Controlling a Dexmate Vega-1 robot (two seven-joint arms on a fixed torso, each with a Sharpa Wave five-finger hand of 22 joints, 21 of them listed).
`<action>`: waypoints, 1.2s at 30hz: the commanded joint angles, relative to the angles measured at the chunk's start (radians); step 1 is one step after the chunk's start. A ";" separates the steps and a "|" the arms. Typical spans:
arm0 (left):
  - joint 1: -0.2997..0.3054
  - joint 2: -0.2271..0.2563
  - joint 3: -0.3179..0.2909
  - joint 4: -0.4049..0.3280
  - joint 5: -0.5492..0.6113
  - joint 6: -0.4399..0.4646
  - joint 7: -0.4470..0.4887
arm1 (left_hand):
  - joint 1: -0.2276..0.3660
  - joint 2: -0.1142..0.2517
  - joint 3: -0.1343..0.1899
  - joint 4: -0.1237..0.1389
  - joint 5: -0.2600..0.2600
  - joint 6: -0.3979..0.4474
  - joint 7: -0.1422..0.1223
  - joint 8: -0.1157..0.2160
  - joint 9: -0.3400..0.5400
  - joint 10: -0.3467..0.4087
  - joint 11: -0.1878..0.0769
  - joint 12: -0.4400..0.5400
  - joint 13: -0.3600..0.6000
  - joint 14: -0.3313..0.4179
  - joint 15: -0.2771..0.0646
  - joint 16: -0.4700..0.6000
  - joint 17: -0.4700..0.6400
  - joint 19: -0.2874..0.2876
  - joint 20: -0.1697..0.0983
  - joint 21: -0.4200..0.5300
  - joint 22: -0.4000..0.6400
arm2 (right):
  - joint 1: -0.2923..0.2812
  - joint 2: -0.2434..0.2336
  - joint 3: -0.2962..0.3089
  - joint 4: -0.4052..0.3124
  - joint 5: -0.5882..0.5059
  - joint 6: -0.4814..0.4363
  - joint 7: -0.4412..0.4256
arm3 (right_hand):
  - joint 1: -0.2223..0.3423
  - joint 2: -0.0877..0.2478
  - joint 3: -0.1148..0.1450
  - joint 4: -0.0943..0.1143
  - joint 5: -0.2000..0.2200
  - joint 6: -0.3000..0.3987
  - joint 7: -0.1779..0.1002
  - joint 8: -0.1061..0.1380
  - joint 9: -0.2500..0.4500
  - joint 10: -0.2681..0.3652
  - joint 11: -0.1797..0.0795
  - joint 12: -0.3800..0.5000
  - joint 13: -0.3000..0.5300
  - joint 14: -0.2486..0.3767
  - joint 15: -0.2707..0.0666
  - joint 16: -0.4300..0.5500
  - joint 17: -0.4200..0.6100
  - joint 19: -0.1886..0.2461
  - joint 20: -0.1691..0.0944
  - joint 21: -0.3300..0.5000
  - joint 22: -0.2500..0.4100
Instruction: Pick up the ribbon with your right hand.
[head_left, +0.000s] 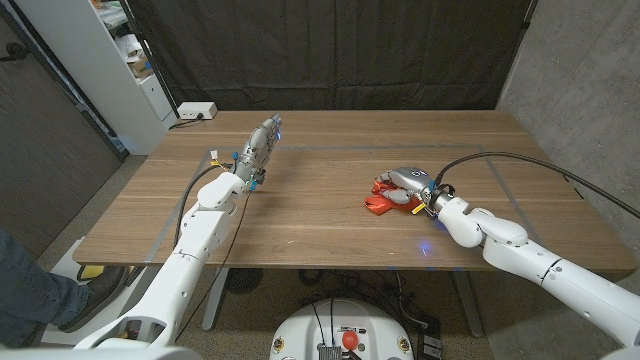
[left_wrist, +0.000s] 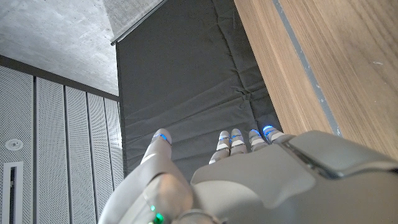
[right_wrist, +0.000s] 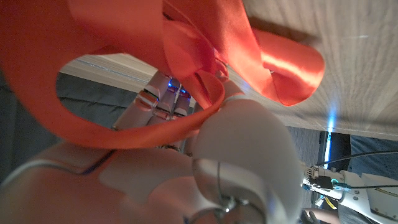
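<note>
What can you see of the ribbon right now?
The ribbon is orange-red, with a satin-like sheen, and lies bunched in loops on the wooden table, right of its middle. The right hand sits over it, covering part of it. In the right wrist view the wide, glossy band forms a large open loop draped across the hand's fingers, with a folded tail near the tabletop. Whether the fingers have closed on it cannot be told, but it is still on the table.

white arms (head_left: 200, 235), grey fingers (left_wrist: 160, 144), black cables (head_left: 520, 158)
</note>
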 joint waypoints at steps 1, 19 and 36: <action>-0.011 -0.004 0.001 0.020 0.000 0.003 0.000 | -0.001 0.007 0.001 -0.002 -0.004 0.001 0.002 0.002 0.004 -0.003 -0.006 0.005 0.005 -0.016 0.002 0.006 0.004 -0.070 0.008 0.007 0.002 | 0.023 0.021 -0.015 0.027 -0.013 0.002 -0.015 | 0.025 0.014 -0.021 0.005 -0.018 0.026 -0.012 0.002 0.007 0.028 -0.024 0.000 0.009 0.023 -0.112 0.027 0.029 0.021 -0.041 0.006 0.005; -0.028 -0.011 0.004 0.042 0.004 0.003 -0.006 | -0.002 0.008 0.001 -0.003 -0.003 0.004 0.002 0.003 0.004 -0.003 -0.004 0.007 0.005 -0.015 0.002 0.006 0.004 -0.070 0.010 0.008 0.002 | 0.023 0.026 -0.008 0.021 -0.012 -0.009 -0.049 | 0.088 0.064 -0.045 0.013 -0.062 0.159 -0.031 0.036 0.020 0.175 -0.050 0.044 0.018 0.170 -0.147 0.065 0.046 0.127 -0.048 0.054 0.010; -0.040 -0.016 0.011 0.050 0.009 0.004 -0.011 | -0.003 0.008 0.001 -0.003 -0.003 0.003 0.002 0.002 0.004 -0.003 -0.003 0.007 0.005 -0.015 0.003 0.007 0.004 -0.071 0.010 0.009 0.002 | 0.001 0.011 0.021 -0.011 0.000 -0.019 -0.075 | 0.109 0.074 -0.048 0.009 -0.068 0.181 -0.028 0.042 0.022 0.206 -0.042 0.050 0.018 0.195 -0.149 0.066 0.052 0.141 -0.047 0.064 0.010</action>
